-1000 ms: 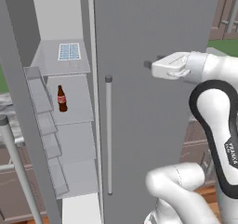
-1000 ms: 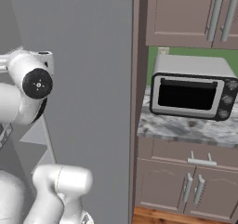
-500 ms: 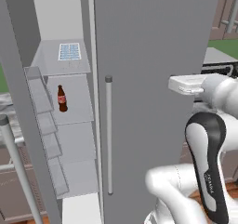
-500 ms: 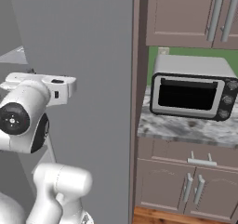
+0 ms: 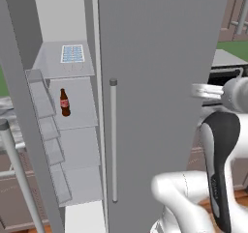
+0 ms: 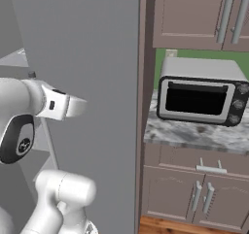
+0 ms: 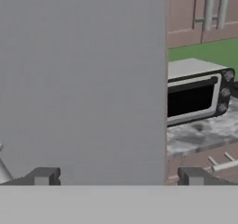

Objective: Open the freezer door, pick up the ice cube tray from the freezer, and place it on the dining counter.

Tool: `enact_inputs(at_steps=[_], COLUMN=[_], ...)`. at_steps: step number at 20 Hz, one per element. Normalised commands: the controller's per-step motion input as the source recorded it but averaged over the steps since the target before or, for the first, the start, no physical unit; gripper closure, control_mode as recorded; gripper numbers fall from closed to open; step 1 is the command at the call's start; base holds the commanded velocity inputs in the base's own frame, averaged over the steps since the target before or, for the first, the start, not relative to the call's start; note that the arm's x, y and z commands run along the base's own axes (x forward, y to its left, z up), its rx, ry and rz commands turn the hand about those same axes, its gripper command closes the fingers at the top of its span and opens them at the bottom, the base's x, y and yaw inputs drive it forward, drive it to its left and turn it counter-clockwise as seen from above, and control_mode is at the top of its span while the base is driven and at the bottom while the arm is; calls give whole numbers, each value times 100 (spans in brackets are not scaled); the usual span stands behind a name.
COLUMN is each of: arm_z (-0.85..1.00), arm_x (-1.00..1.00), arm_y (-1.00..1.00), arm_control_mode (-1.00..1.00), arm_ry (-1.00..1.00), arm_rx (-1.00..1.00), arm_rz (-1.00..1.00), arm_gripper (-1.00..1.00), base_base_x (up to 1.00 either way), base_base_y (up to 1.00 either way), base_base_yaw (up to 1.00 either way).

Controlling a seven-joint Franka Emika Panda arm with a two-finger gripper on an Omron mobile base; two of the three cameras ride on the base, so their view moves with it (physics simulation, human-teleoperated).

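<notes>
The freezer door (image 5: 18, 121) stands swung open at the far left, its inner bins (image 5: 44, 112) facing the freezer (image 5: 72, 130). On the top shelf inside lies the ice cube tray (image 5: 72, 53), white with pale-blue cells. My gripper (image 7: 118, 177) is open and empty, with both fingertips (image 7: 44, 175) spread wide. It hovers close to the wider plain grey door (image 5: 160, 72), well to the right of the freezer and far from the tray. In the right base view the gripper (image 6: 81, 101) points toward that door's right edge. The dining counter is out of view.
A brown bottle (image 5: 64, 103) stands on the second freezer shelf. The plain door's long bar handle (image 5: 113, 140) runs vertically beside the opening. Right of the fridge, a toaster oven (image 6: 202, 99) sits on a marbled counter (image 6: 194, 136) between upper and lower cabinets (image 6: 204, 194).
The hand has swung to the right across the plain grey door, from near its middle to its right side. The jaws stayed open. The freezer's contents have not moved.
</notes>
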Motion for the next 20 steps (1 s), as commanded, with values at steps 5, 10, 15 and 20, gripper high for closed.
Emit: enact_inputs(at_steps=[5,10,15,20], arm_z=[-30,-24,-20,-24], arm_x=[-12,0,-2,-8], arm_y=[0,0,0,0], arm_control_mode=[-100,-100,-100,-100], arm_ry=[37,24,17,2], arm_rx=[-13,-10,-2,2], arm_rz=[-11,-3,0,2], arm_gripper=[-100,-100,-100,-100], base_base_x=[0,0,0,0], base_base_y=[0,0,0,0], base_base_yaw=[0,0,0,0])
